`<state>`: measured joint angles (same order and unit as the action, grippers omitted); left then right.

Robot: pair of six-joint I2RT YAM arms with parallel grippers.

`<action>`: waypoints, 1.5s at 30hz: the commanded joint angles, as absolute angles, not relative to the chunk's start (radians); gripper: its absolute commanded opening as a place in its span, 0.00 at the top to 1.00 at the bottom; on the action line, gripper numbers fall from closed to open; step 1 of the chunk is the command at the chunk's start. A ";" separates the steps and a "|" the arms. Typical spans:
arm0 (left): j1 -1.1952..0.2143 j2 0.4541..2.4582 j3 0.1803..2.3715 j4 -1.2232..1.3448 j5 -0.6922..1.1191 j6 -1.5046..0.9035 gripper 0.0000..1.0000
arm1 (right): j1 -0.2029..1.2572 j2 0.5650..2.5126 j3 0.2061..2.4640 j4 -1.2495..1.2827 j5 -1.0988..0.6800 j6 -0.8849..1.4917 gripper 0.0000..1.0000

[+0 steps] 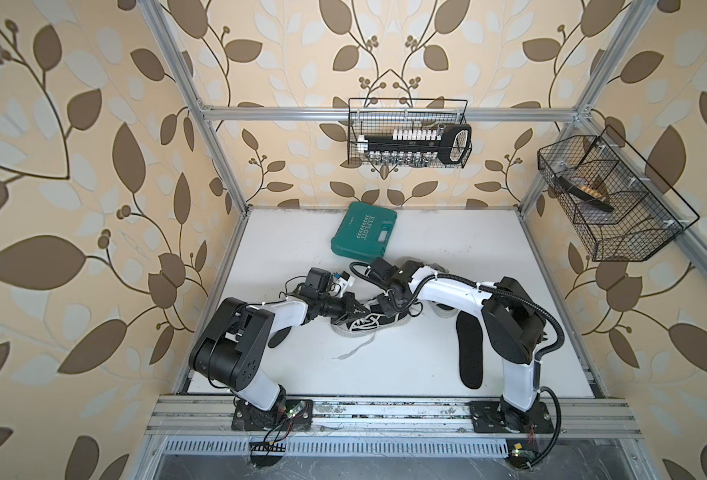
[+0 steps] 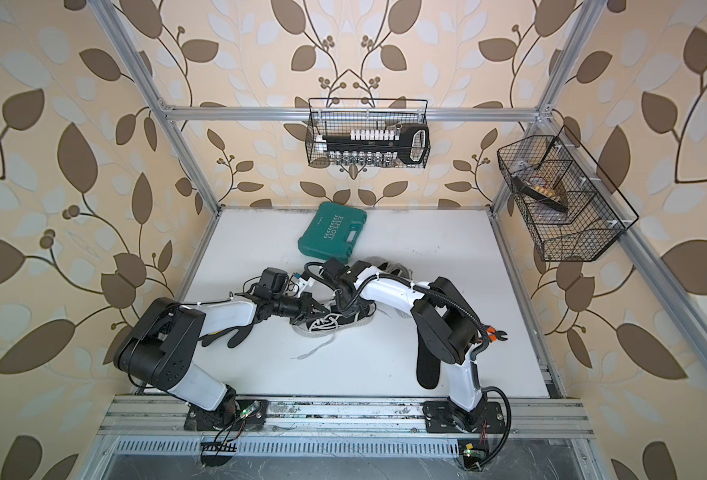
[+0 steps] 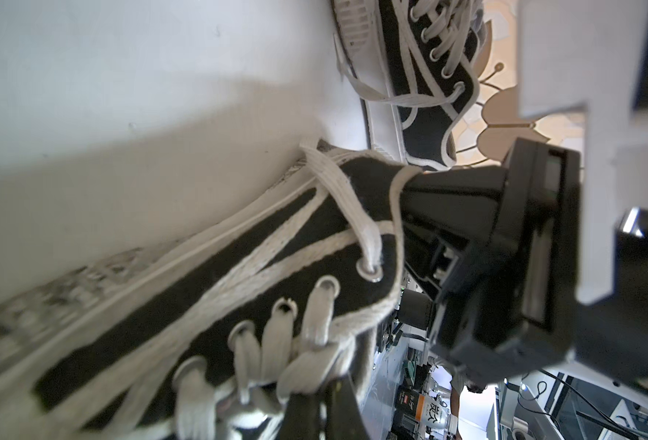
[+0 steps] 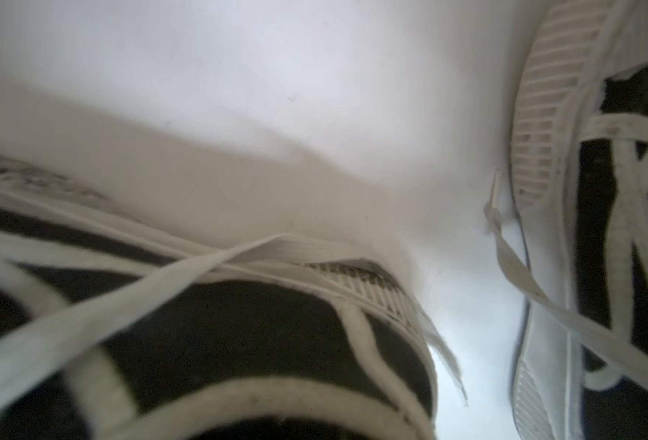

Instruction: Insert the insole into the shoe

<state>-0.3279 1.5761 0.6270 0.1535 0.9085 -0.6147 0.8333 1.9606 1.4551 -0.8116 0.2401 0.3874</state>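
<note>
A black canvas shoe (image 1: 364, 326) (image 2: 331, 322) with white laces stands upright in the middle of the white table. My left gripper (image 1: 354, 311) (image 3: 316, 411) is shut on its laced edge by the opening. My right gripper (image 1: 385, 309) (image 3: 414, 190) is shut on the heel collar; its jaws are out of the right wrist view, where the shoe (image 4: 238, 335) fills the lower part. A black insole (image 1: 470, 353) (image 2: 426, 365) lies flat near the right arm's base, apart from both grippers.
A second matching shoe (image 3: 421, 95) (image 4: 619, 228) sits just behind, mostly hidden under the right arm. Another dark insole (image 2: 235, 334) lies under the left arm. A green tool case (image 1: 364, 232) is at the back. Wire baskets (image 1: 410, 133) (image 1: 609, 199) hang on the frame.
</note>
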 commanded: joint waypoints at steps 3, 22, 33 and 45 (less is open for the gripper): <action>-0.328 1.591 0.643 0.115 0.911 -0.618 1.00 | 0.851 1.983 1.475 -0.783 0.252 0.383 1.00; -0.328 1.581 0.646 0.090 0.908 -0.603 1.00 | 0.794 2.127 1.511 -0.978 0.459 0.322 1.00; -0.329 1.603 0.627 0.148 0.914 -0.634 1.00 | 0.832 2.043 1.640 -1.129 0.352 0.353 1.00; -0.328 1.597 0.632 0.140 0.913 -0.635 1.00 | 0.827 1.951 1.531 -0.914 0.191 0.359 1.00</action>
